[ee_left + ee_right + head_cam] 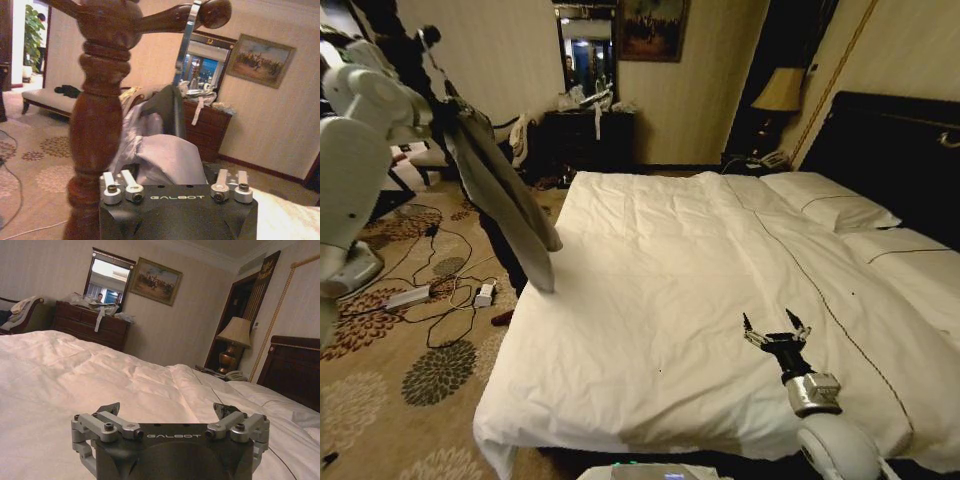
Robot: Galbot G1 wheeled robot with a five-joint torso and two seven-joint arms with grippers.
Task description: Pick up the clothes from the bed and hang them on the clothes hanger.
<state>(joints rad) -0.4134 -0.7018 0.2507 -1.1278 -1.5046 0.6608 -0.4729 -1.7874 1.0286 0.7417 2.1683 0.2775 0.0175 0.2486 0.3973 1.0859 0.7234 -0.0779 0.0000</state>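
The light grey clothes hang off the bed's left side beside my raised left gripper. In the left wrist view the clothes bunch right in front of the left gripper, which is opening and no longer holds them. The black clothes hanger sits inside the garment. Its metal hook is looped over a peg of the brown stand. My right gripper hovers open and holds nothing, low over the white bed, as the right wrist view shows.
Cables and a power strip lie on the patterned carpet left of the bed. A dark dresser with a mirror stands at the far wall. A lamp and the dark headboard are at the right. A bench stands behind the stand.
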